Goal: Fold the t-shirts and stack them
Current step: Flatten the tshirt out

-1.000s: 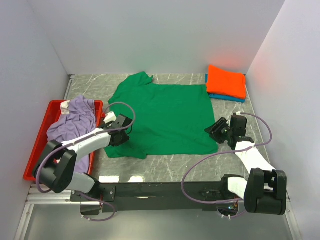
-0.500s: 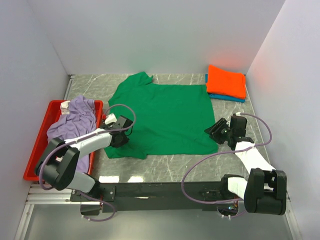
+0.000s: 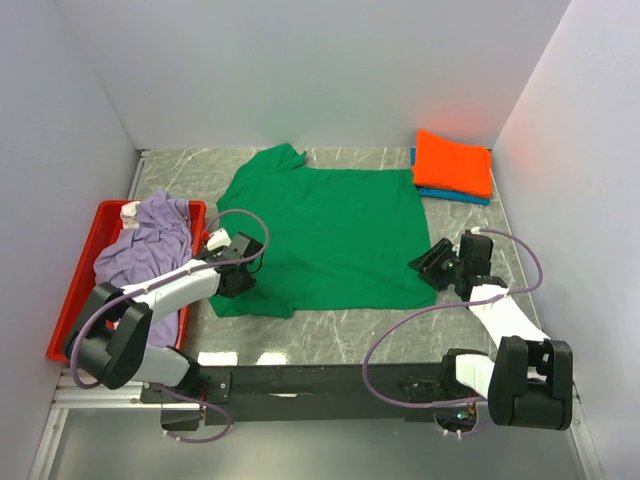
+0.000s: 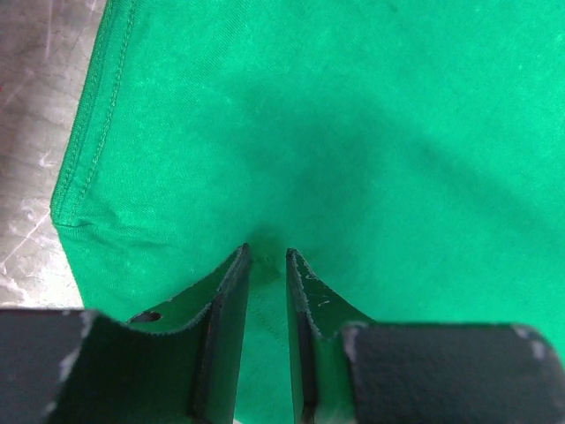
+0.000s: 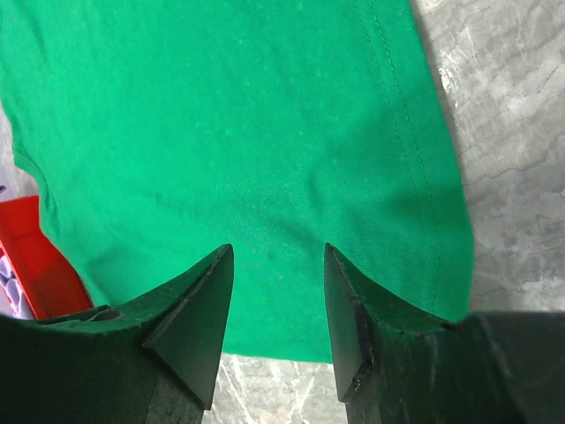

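Left gripper has crept onto the green t-shirt, spread flat mid-table; right gripper sits at its near right corner. Left wrist: jaws nearly together, tips in cloth, we can't tell if it's pinched. Right wrist: jaws apart above the hem, empty. Grasp-for-first-fold step; next we need both near corners pinched

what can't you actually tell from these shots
- Top view: blue t-shirt shows only an edge; orange t-shirt covers the rest.
- Top view: red tray floor, hidden by the crumpled lavender t-shirt.
- Left wrist view: whether the left fingers pinch the green t-shirt; their tips hide the contact.
- Right wrist view: whether the right fingers touch it; angle hides that.
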`<state>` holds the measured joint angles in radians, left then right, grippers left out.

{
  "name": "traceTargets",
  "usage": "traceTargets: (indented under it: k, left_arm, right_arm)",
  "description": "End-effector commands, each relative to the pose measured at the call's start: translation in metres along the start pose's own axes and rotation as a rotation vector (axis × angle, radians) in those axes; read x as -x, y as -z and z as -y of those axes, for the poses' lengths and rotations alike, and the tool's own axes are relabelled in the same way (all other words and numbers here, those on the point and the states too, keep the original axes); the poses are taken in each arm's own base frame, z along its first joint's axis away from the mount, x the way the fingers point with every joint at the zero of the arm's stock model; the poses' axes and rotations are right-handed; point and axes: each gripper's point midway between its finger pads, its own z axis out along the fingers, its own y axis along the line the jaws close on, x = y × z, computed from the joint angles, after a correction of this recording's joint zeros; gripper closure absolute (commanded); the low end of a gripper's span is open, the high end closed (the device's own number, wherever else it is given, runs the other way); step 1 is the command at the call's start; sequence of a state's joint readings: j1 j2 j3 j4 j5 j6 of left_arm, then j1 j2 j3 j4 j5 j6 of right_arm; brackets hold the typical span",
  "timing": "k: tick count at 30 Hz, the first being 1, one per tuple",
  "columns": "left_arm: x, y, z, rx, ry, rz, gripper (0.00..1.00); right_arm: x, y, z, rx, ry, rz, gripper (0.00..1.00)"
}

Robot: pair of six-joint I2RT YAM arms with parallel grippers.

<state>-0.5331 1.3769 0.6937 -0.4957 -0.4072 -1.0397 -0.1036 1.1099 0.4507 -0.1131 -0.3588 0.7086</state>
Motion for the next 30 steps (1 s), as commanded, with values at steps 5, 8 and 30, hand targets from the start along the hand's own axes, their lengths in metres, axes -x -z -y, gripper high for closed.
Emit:
traceTargets:
  k: [5, 8, 30]
  left_arm:
    - [-0.003, 0.001, -0.003, 0.008, -0.021, -0.018, 0.72]
    - [-0.003, 0.002, -0.002, 0.006, -0.026, -0.022, 0.74]
    - [0.021, 0.047, 0.015, -0.149, -0.024, 0.021, 0.99]
  right_arm:
    - [0.005, -0.001, -0.002, 0.022, 0.011, 0.02, 0.47]
    - [0.004, -0.001, -0.002, 0.024, 0.012, 0.019, 0.47]
    - [0.006, 0.011, 0.02, -0.109, -0.07, 0.041, 0.47]
